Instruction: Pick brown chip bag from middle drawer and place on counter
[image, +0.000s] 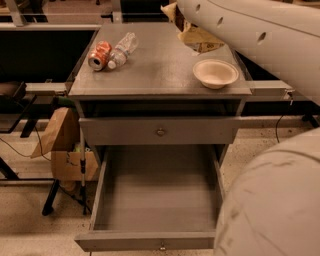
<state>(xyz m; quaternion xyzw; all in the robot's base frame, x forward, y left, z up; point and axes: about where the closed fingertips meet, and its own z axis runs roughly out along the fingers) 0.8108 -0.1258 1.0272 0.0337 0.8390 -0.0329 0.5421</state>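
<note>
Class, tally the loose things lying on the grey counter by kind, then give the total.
Soda cans: 1, orange soda can
Bottles: 1, clear plastic bottle
Bowls: 1, pale bowl
Snack bags: 0, brown chip bag held in the pincer, partly behind the arm
Total: 3, all on the counter
The pincer is out of view, past the arm at the top right.

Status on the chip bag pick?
Gripper out of view; arm over counter's back right. Brown chip bag held there, partly hidden. Middle drawer open; white bowl near bag.
</note>
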